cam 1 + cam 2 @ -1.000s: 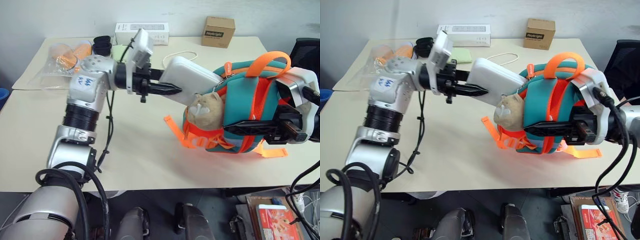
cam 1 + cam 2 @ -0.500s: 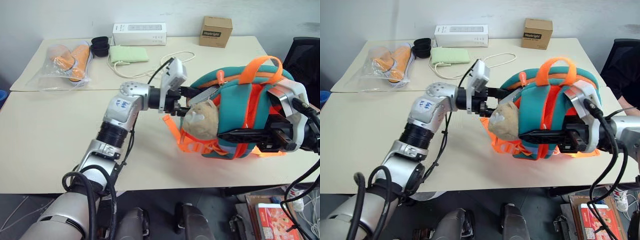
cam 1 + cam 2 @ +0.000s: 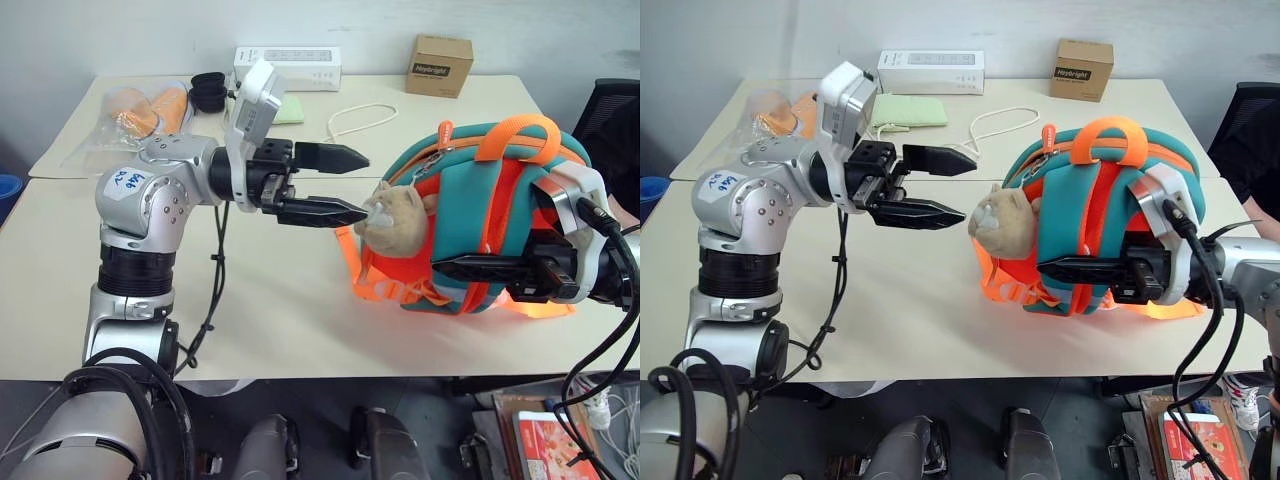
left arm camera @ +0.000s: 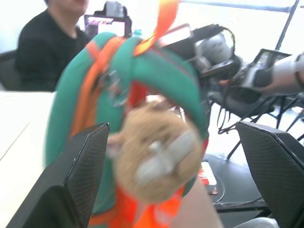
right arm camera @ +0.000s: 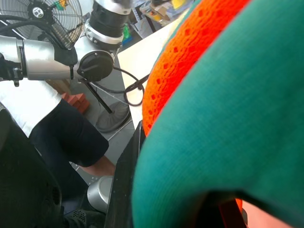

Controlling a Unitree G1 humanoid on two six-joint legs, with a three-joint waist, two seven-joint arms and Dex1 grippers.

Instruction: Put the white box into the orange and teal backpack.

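Observation:
The orange and teal backpack [image 3: 480, 200] stands upright at the table's right, its beige plush toy [image 3: 395, 215] facing my left arm. The white box is hidden from view. My left gripper [image 3: 366, 185] hangs level just left of the plush toy, open, with nothing between its fingers [image 4: 80, 161]. In the left wrist view the backpack [image 4: 156, 71] sits straight ahead between the two fingers. My right gripper [image 3: 440, 266] reaches across the backpack's front from the right and is shut on its fabric [image 5: 228, 95].
Along the table's back edge stand a long white carton [image 3: 287, 67], a brown cardboard box [image 3: 439, 64] and black cups [image 3: 207, 90]. A plastic bag of orange items [image 3: 130, 115] lies back left, a white cord [image 3: 355, 115] behind the gripper. A person [image 4: 42, 52] sits beyond the backpack.
A second ago my left gripper pushed the white box into the backpack's opening. It has since let go, opened wide and drawn back to the left, and the box is out of sight.

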